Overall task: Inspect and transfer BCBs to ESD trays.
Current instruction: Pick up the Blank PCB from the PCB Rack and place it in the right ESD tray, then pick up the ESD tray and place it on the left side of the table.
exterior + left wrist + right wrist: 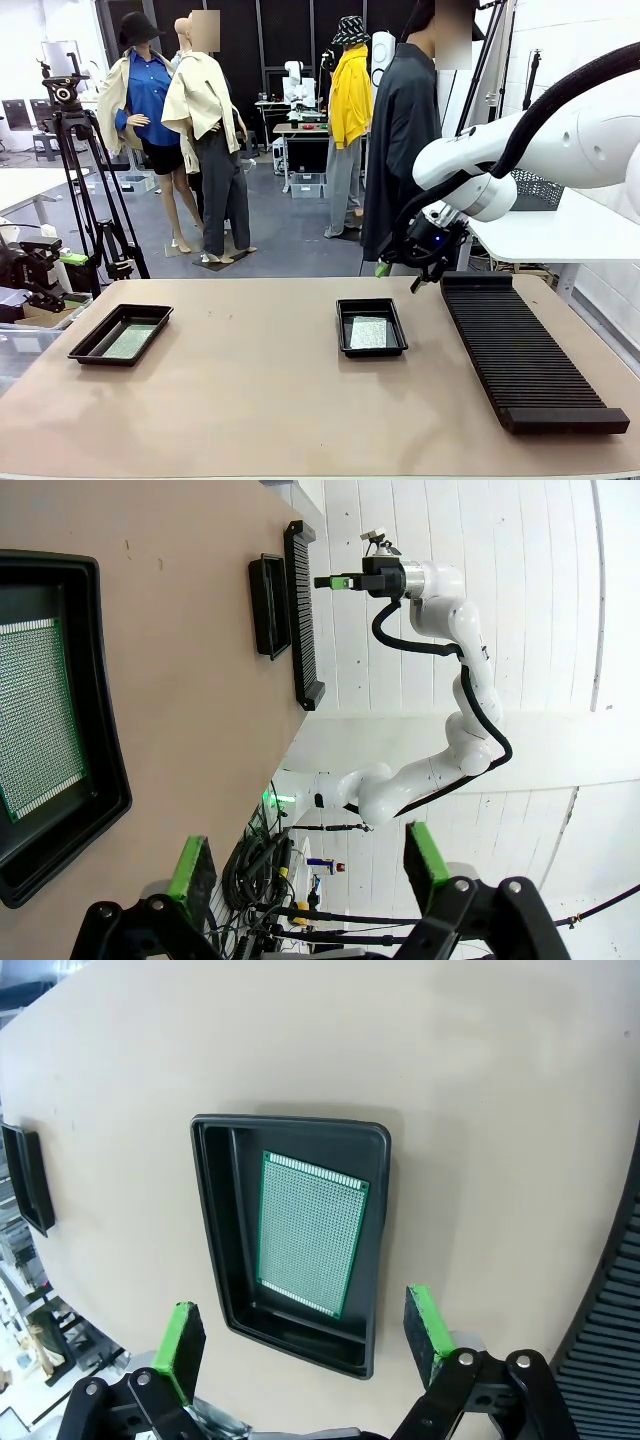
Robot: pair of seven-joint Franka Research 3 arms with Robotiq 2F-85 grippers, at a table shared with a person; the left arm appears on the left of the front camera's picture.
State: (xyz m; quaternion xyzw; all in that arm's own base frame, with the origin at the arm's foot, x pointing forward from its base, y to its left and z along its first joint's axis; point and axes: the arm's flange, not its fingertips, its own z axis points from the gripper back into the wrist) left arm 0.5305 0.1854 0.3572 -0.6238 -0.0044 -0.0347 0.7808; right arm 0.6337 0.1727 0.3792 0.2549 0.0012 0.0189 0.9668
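Observation:
Two black ESD trays lie on the tan table. The left tray (120,333) holds a green BCB (132,340). The middle tray (371,326) holds another BCB (369,332). My right gripper (400,275) hangs open above the table's far edge, just beyond the middle tray. In the right wrist view it (300,1335) looks down on that tray (215,1210), where the board (312,1230) lies flat. My left gripper (308,858) is open with nothing between its fingers, beside the left tray (105,770) and its board (35,715).
A long black ribbed rack (525,350) lies on the table's right side. A person in dark clothing (400,150) stands at the far edge behind my right arm. A tripod (85,190) stands off the far left corner.

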